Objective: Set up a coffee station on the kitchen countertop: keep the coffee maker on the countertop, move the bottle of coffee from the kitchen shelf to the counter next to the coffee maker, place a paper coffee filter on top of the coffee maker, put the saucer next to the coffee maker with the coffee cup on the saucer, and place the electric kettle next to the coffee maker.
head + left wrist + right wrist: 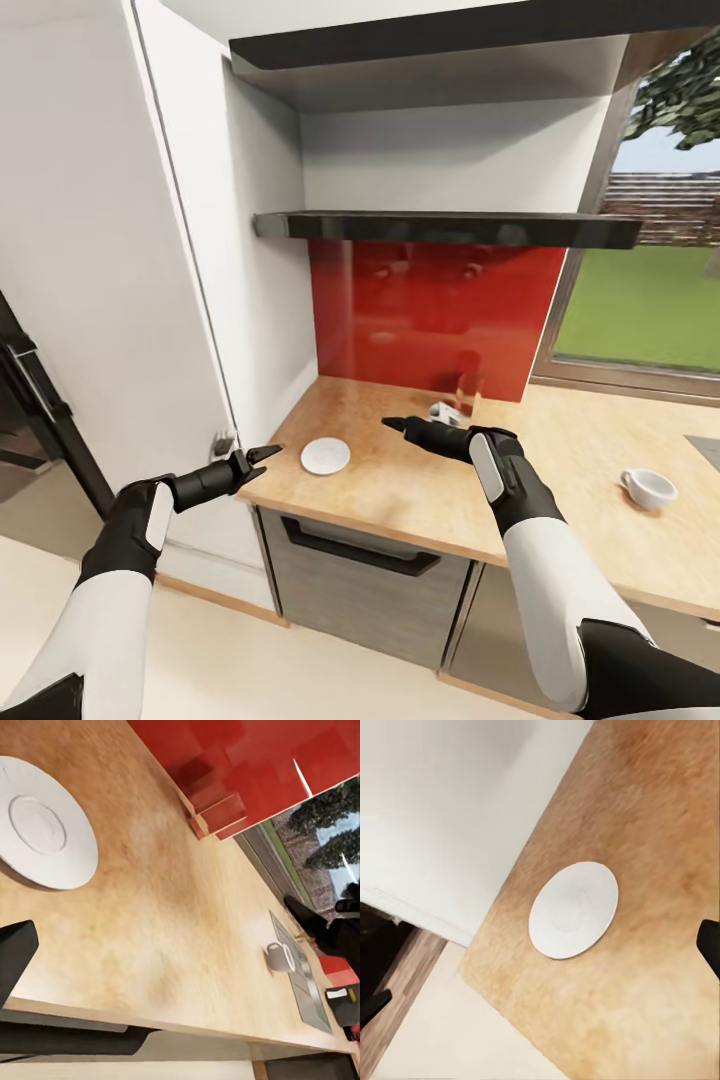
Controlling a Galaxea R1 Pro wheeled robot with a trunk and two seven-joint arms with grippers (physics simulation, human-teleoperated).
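Note:
A white saucer [325, 456] [45, 825] [574, 909] lies flat near the left end of the wooden countertop [400, 490]. A white coffee cup [648, 488] [281, 956] stands upright far to the right on the same counter. My left gripper [264, 455] is open at the counter's left corner, just left of the saucer. My right gripper [395, 425] is open above the counter, right of the saucer and behind it, with nothing between its fingers; one fingertip [709, 945] shows at each side edge of the picture. A small white and red object [447, 410] sits behind the right gripper, too small to name.
A red backsplash [440, 310] backs the counter under a dark shelf [450, 228]. A tall white cabinet [120, 250] walls the left side. A window [650, 300] is at the right. A dark inset panel [705, 450] sits at the counter's right edge. A grey drawer front [360, 570] is below.

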